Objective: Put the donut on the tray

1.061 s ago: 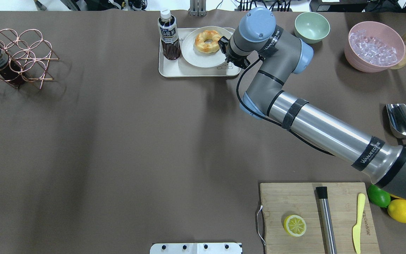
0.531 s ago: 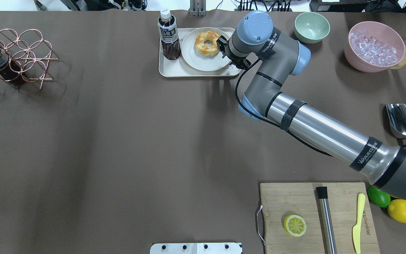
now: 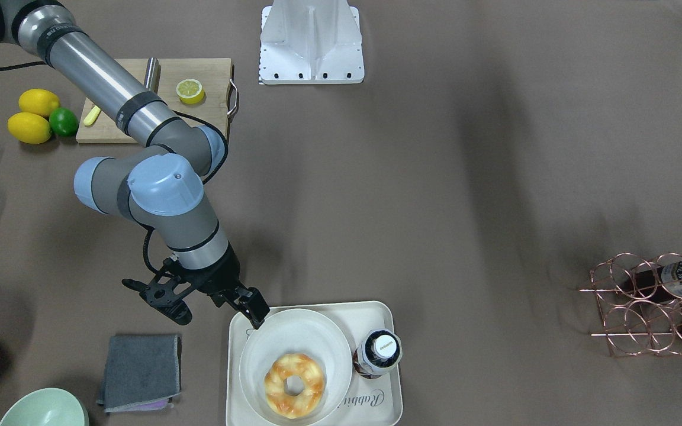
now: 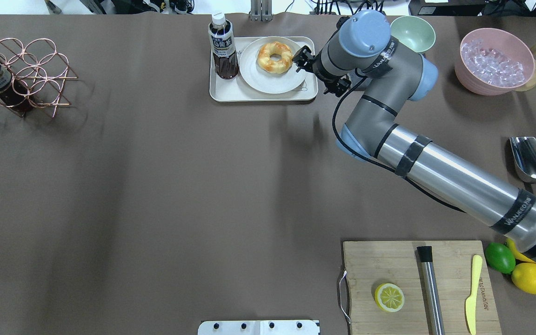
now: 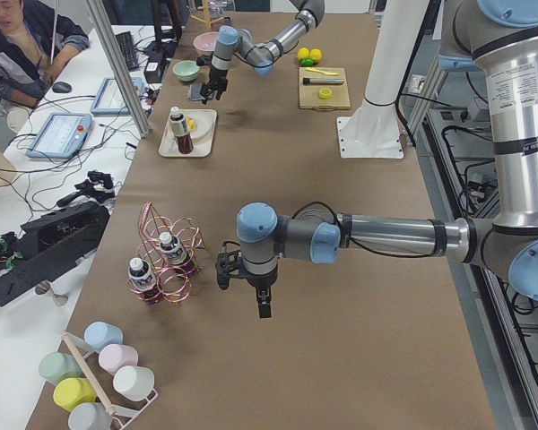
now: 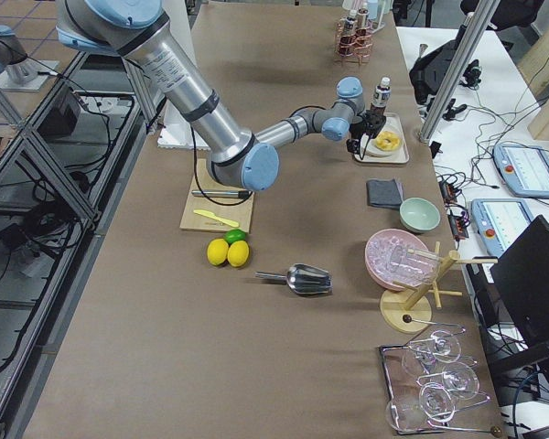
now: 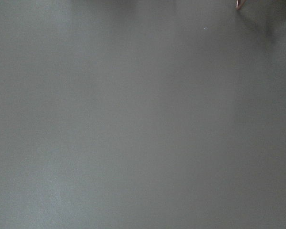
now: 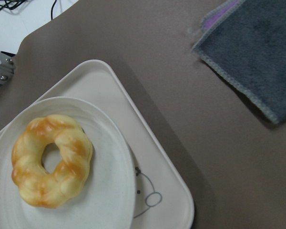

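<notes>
**Donut on plate, plate on tray, right pincer wide and empty**

From my remote station I see the donut [image 3: 294,386] lying flat on a round white plate [image 3: 258,349]. The plate sits inside the cream tray [image 3: 372,315] at the far edge of the table. A dark bottle [image 3: 379,352] with a white cap stands upright on the same tray, just beside the plate. The donut touches only the plate, not the bare tray floor. The right wrist camera looks down on the donut, and the bear drawing shows on the tray corner next to the plate rim.

My right gripper [image 3: 220,320] hangs at the tray's corner with its fingers spread wide and nothing between them. One finger [image 3: 255,310] sits over the corner where the plate rim meets the tray. I cannot tell if it touches either. The other finger is off the tray, above the brown table near a folded grey cloth [image 3: 140,370]. There is a clear gap between gripper and donut.

My left gripper [image 5: 244,288] is well apart from all this, low over bare table near the copper wire rack [image 4: 21,74]. Its wrist camera shows only grey tabletop, and I cannot tell whether its pincer is wide or narrow.

A green bowl [image 4: 412,35] is near the right arm's wrist. A cutting board [image 4: 389,265] with a half lemon [image 4: 389,298] is on the near side.
</notes>
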Tool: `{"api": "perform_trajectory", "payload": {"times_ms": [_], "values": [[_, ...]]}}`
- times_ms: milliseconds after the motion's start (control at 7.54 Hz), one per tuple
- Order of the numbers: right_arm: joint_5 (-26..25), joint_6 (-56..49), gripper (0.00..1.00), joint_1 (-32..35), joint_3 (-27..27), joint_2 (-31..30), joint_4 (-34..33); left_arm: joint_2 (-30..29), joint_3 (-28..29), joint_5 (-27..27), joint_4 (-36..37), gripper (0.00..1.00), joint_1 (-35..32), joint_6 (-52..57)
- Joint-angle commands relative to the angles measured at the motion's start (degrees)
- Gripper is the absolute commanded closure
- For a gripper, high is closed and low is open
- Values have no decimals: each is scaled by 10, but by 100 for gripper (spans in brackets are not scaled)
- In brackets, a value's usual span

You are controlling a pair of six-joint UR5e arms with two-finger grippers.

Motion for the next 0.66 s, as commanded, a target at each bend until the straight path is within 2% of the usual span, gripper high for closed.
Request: {"api": "perform_trajectory", "payload": {"times_ms": [0,265,531], "values": [[62,-80,0,31,123,-69,-100,1,1,0,0,2,0,0],[81,-159,0,51,203,-133,-156,1,1,0,1,2,0,0],[118,-264,0,97,277,-245,-157,2,1,0,0,2,0,0]]}}
